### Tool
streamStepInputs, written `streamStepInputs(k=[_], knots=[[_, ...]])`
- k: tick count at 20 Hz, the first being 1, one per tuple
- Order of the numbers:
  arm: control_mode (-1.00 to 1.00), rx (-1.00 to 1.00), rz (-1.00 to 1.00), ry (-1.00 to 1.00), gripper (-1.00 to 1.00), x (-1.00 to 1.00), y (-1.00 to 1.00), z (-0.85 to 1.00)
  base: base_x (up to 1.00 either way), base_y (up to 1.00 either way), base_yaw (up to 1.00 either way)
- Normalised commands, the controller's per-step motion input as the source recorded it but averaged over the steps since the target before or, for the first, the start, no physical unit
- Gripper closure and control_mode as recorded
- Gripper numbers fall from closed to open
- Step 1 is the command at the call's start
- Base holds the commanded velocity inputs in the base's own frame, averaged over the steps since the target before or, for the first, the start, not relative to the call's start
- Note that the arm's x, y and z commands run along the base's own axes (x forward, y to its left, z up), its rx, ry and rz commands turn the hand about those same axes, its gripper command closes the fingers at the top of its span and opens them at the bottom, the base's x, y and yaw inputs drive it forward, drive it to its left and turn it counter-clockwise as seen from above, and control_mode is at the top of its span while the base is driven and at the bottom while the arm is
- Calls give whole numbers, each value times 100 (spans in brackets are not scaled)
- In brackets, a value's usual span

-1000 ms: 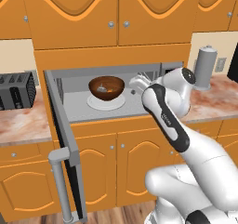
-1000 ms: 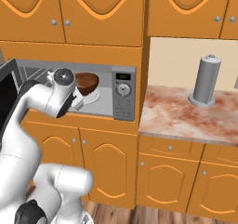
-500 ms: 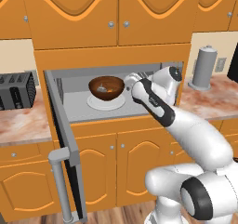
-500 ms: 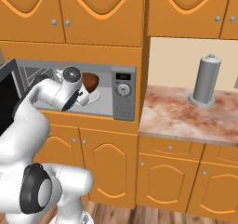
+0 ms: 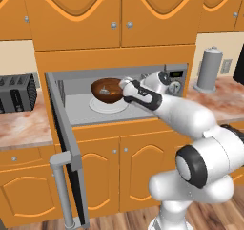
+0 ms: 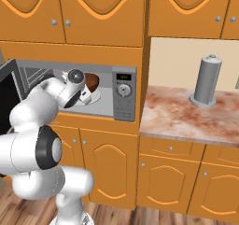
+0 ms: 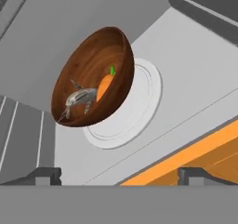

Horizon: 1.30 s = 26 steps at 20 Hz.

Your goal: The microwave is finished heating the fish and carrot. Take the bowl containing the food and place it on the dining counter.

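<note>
Nearest us the microwave [image 5: 119, 98] door [image 5: 66, 152] hangs swung wide open to the left, its bar handle low at the front, set in a wall of orange wood cabinets [image 5: 119, 14]. Marbled pinkish counter [image 6: 186, 114] runs along the right with a grey cylindrical canister [image 6: 206, 80] standing on it, and a black toaster [image 5: 18, 93] sits on the counter to the left. The gripper [image 7: 118, 174] has its fingers [image 7: 44, 174] spread wide apart, gripping nothing, poised just short of the bowl [image 5: 107, 89] at its right side. The white arm reaches leftward from the base, hand roughly level inside the cavity mouth. Farther in, the reddish-brown bowl rests on a white plate [image 7: 139, 107] on the microwave floor, the carrot [image 7: 104, 87] and fish [image 7: 76, 98] lying inside it, side by side.
</note>
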Motion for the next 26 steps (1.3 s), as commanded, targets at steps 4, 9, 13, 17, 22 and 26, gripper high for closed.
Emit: streamStepInputs(k=[4,9,13,17,22,26], knots=[[-100,0,-3,0,-100,63,11,-8,0,0,0],[-100,0,-4,0,-100,58,10,-16,0,0,0],[-100,0,-4,0,-100,59,15,-24,0,0,0],[-100,-1,-3,0,-100,56,15,-30,0,0,0],[-100,0,-3,0,-100,62,15,-11,0,0,0],[-100,0,-3,0,-100,60,12,-13,0,0,0]])
